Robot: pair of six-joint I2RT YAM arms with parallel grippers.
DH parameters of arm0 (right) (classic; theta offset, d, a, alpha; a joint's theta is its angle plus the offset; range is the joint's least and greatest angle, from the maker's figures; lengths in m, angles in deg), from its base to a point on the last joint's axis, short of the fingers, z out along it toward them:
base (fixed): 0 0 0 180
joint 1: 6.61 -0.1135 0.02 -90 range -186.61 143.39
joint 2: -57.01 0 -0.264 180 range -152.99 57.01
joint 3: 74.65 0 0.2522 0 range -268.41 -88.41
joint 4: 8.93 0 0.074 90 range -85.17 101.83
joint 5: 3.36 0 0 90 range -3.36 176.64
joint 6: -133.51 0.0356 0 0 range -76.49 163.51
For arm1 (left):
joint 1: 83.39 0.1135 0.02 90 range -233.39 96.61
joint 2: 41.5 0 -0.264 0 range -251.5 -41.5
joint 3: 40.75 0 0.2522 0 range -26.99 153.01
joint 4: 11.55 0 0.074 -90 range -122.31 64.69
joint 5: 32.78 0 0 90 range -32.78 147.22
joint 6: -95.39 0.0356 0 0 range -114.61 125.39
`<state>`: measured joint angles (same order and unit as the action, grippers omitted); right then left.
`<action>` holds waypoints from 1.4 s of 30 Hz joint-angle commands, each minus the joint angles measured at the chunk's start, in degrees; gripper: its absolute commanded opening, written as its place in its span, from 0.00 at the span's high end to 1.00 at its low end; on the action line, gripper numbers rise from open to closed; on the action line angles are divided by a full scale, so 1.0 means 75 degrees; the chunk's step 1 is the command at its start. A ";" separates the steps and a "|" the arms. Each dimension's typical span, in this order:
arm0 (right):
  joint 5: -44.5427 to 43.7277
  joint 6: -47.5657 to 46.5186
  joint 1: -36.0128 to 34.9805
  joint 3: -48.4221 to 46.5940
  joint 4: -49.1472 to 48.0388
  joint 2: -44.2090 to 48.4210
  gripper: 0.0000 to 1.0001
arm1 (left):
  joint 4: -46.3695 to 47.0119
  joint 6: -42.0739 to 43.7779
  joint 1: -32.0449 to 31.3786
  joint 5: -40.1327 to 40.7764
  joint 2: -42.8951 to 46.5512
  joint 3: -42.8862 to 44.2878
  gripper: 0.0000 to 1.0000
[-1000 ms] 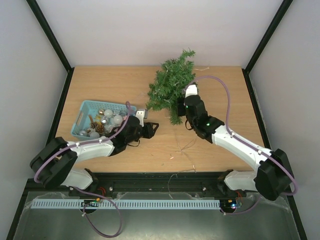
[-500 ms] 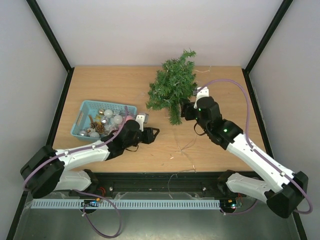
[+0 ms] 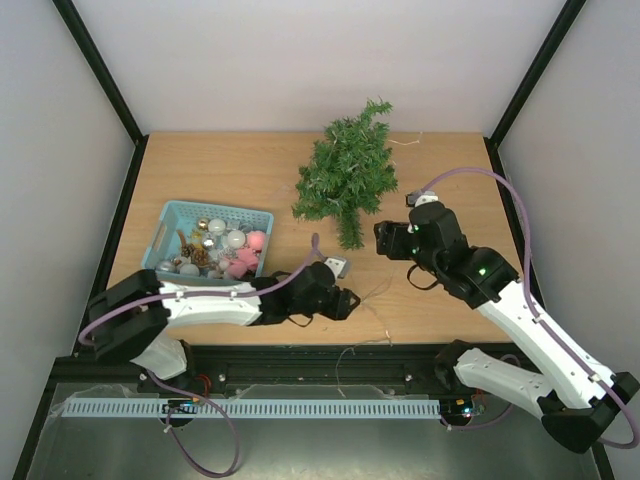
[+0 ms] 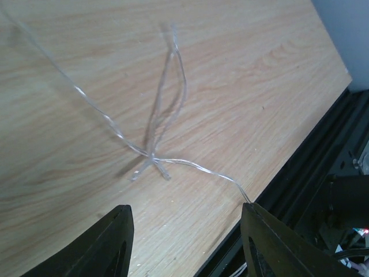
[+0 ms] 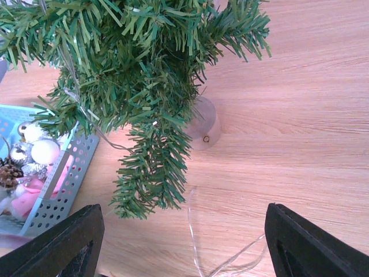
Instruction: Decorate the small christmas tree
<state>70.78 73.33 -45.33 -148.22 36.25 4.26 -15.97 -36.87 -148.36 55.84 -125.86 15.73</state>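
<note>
End effectors: two, both empty | left end effector (image 4: 187, 231) spread wide above one thin clear wire strand (image 4: 153, 156), looped, on the pale wood-grain table (image 3: 220, 165) | right end effector (image 5: 184, 242) wide open, near the tree's foot | one small christmas tree (image 3: 345, 175), bristly dark green, far centre | one teal perforated plastic basket (image 3: 168, 222), round baubles inside, left.

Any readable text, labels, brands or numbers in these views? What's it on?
None readable in any view.
One candidate: a ring-shaped mark on the clear base of the small christmas tree, too small to tell whether it is a letter.
The teal basket shows no print.
</note>
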 commanded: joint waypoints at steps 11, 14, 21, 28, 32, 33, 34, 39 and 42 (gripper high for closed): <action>0.0248 0.0443 0.0007 -0.0083 0.0956 0.0172 0.22 | -0.2037 -0.0853 -0.0924 -0.0033 -0.2051 0.2402 0.43; 0.0325 0.0405 0.0012 -0.0171 0.0981 0.0221 0.22 | -0.2387 -0.1006 -0.1005 0.0035 -0.2385 0.2823 0.41; 0.0609 0.0206 0.0018 -0.0386 0.0901 0.0311 0.21 | -0.3071 -0.1276 -0.1067 -0.0205 -0.3539 0.3836 0.40; 0.1033 0.0043 0.0025 -0.0482 0.0744 0.0479 0.21 | -0.3587 -0.1541 -0.1144 -0.0087 -0.3929 0.4335 0.40; 0.1095 -0.0003 0.0018 -0.0392 0.0658 0.0623 0.20 | -0.3836 -0.1500 -0.1075 -0.0019 -0.4507 0.4833 0.41; 0.1120 -0.0004 0.0020 -0.0354 0.0637 0.0648 0.21 | -0.3869 -0.1477 -0.1056 -0.0041 -0.4655 0.4945 0.41; 0.1165 -0.0004 0.0024 -0.0336 0.0609 0.0665 0.21 | -0.3909 -0.1462 -0.1047 -0.0048 -0.4784 0.5061 0.41; 0.1366 -0.0009 0.0018 -0.0283 0.0539 0.0733 0.21 | -0.4073 -0.1449 -0.1008 -0.0096 -0.5090 0.5248 0.48; 0.1438 -0.0035 0.0018 -0.0221 0.0462 0.0795 0.21 | -0.4158 -0.1399 -0.0955 -0.0172 -0.5135 0.5198 0.67</action>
<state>80.05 74.12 -45.31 -149.90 40.60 9.13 -42.06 -47.73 -156.09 55.29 -161.75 55.27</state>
